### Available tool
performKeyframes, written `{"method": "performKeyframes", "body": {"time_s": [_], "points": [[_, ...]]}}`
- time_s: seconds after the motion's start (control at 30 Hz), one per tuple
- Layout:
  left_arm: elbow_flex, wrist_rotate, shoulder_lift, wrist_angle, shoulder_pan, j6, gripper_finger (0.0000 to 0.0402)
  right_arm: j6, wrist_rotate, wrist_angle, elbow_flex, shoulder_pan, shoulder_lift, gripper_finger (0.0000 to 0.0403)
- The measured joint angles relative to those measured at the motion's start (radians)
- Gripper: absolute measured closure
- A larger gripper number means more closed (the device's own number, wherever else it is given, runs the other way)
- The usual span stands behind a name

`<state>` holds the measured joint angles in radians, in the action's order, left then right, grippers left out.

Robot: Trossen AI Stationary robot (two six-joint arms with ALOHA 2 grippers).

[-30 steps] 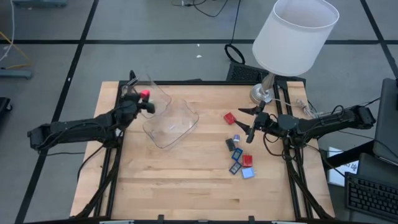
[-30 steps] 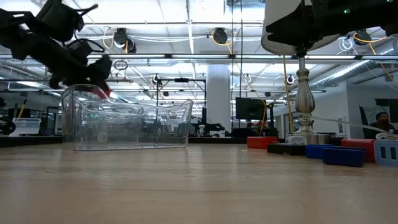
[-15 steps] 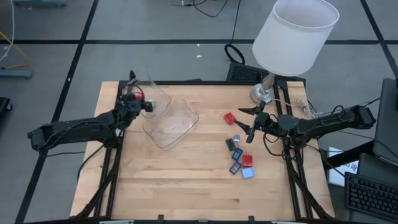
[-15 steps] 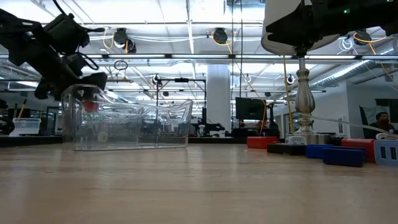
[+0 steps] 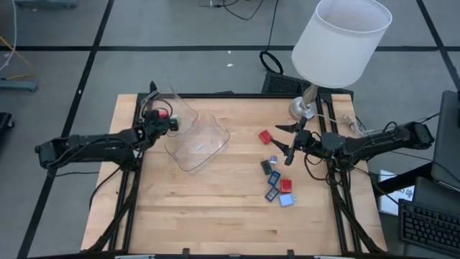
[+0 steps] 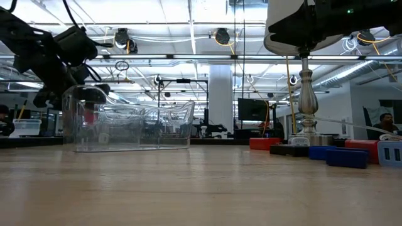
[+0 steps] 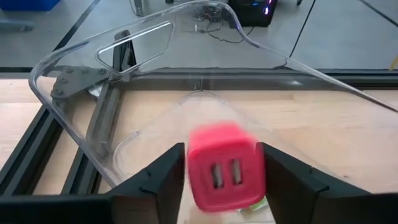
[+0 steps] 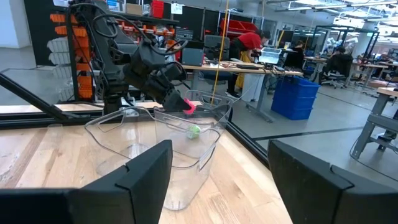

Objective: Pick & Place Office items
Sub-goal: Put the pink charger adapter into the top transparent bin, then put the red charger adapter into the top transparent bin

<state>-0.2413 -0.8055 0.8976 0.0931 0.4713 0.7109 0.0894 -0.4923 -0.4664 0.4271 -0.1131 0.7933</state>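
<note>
My left gripper (image 5: 165,119) is at the far left end of the clear plastic container (image 5: 198,140), lowered inside its rim and letting go of a red cube (image 7: 227,165). A small green bit (image 8: 194,130) lies in the container below the cube. My right gripper (image 5: 282,145) hovers open at the table's right, touching nothing. The other office items lie flat on the wood beside it: a red cube (image 5: 264,136), a blue piece (image 5: 274,159), dark rectangles (image 5: 272,193), a red piece (image 5: 286,185) and a blue rectangle (image 5: 287,201). My left gripper is letting go of the red cube from its two opposite sides (image 7: 194,168), one finger at each. The face with two slots is turned toward the wrist camera. The fingers slant downward from the table's left into the container. The cube is lifted clear, above the container's floor.
A white-shaded lamp (image 5: 341,39) stands on its metal base (image 5: 302,108) at the far right corner, its shade overhanging the table. Bare wood fills the near half and the left side. A black frame rail (image 7: 93,130) runs along the table's left edge beside the container.
My left gripper has come down from above the container's rim to inside its far left end, carrying the red cube with it and drawing slightly toward the left edge. The container and the loose items have stayed put.
</note>
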Motion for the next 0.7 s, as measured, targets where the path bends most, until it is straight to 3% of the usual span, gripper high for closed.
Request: {"method": "performKeyframes", "body": {"time_s": [0.17, 0.5, 0.63, 0.7], "points": [[0.000, -0.003, 0.006, -0.002, 0.000, 0.002, 0.0180, 0.000, 0.000, 0.000, 0.000, 0.000, 0.000, 0.0149], [-0.005, 0.002, 0.004, -0.024, 0.000, -0.057, 0.0194, 0.000, 0.000, 0.000, 0.000, 0.000, 0.000, 0.0149], [-0.028, 0.101, -0.013, -0.060, 0.000, -0.133, 0.0199, 0.005, 0.009, 0.006, 0.000, -0.001, 0.000, 0.0149], [-0.036, 0.193, -0.028, -0.105, 0.000, -0.195, 0.0202, 0.007, 0.077, 0.030, 0.000, -0.007, 0.000, 0.0149]]}}
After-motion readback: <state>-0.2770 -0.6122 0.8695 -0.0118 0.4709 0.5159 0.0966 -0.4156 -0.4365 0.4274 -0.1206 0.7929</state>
